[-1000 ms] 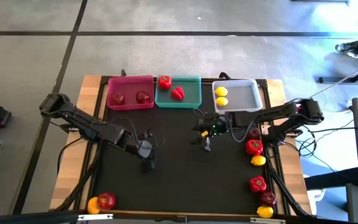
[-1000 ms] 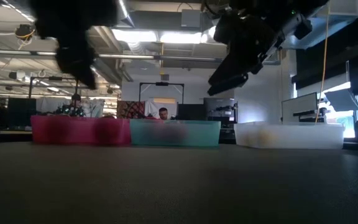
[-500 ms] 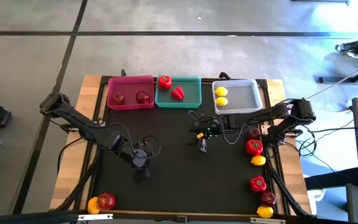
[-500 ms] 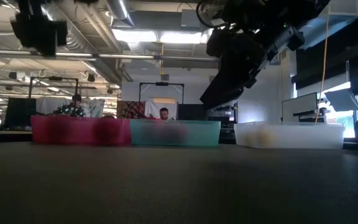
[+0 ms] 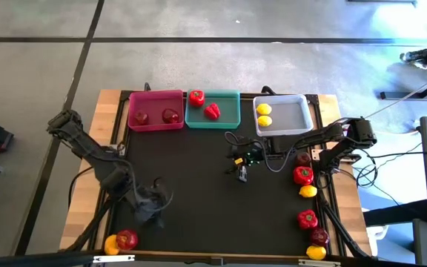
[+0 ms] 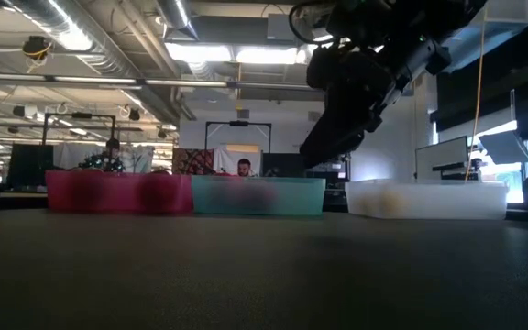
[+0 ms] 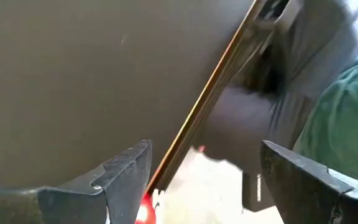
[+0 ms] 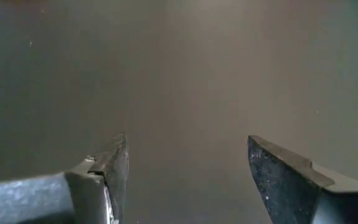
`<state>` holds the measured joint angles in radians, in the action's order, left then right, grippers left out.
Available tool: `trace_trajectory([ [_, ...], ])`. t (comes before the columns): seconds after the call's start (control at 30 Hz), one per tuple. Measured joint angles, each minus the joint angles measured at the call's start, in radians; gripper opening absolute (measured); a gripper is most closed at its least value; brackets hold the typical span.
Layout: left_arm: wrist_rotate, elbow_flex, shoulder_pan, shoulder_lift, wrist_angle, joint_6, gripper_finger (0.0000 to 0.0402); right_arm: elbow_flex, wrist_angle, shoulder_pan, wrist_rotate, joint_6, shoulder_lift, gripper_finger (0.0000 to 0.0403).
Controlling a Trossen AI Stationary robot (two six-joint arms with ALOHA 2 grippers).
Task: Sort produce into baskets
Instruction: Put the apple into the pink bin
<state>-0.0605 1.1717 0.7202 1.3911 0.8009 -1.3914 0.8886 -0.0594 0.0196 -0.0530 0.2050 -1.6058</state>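
Note:
Three baskets stand along the table's far edge: a pink one (image 5: 155, 111) with two dark red apples, a teal one (image 5: 215, 112) with a red pepper inside and another on its rim (image 5: 196, 97), a pale one (image 5: 282, 115) with two lemons (image 5: 263, 114). A dark red apple (image 5: 127, 239) and a lemon (image 5: 110, 244) lie at the near left corner. My left gripper (image 5: 151, 210) is open and empty above the mat near them. My right gripper (image 5: 241, 173) is open and empty above the mat's middle.
Along the table's right edge lie a dark apple (image 5: 303, 158), a red pepper (image 5: 302, 175), a lemon (image 5: 308, 191), another pepper (image 5: 307, 219), a dark apple (image 5: 318, 236) and a lemon (image 5: 315, 252). The black mat (image 5: 213, 215) lies between the arms.
My left gripper has swung from the mat's middle left toward the table's near left corner, closer to the apple and lemon there. My right gripper has shifted slightly toward the table's left edge. No produce has moved.

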Motion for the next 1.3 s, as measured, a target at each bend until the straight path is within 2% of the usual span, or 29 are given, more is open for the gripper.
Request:
trace_trajectory([
  [0.2,0.005,0.000,0.111,0.000,0.059,-0.180,0.0290,0.000,-0.006,0.001,-0.002,0.005,0.000,0.0260],
  [0.43,0.004,0.000,0.237,0.022,0.090,-0.296,0.0290,0.000,-0.033,0.001,-0.011,0.023,0.000,0.0260],
  [0.83,-0.041,0.000,0.310,0.133,0.085,-0.284,0.0288,0.000,-0.052,0.001,-0.011,0.037,0.000,0.0260],
  [0.97,-0.065,0.000,0.321,0.161,0.085,-0.260,0.0261,0.000,-0.050,0.001,-0.010,0.037,0.000,0.0260],
  [1.3,-0.113,0.000,0.327,0.216,0.116,-0.174,0.0157,0.000,-0.051,0.001,-0.009,0.037,0.000,0.0260],
])
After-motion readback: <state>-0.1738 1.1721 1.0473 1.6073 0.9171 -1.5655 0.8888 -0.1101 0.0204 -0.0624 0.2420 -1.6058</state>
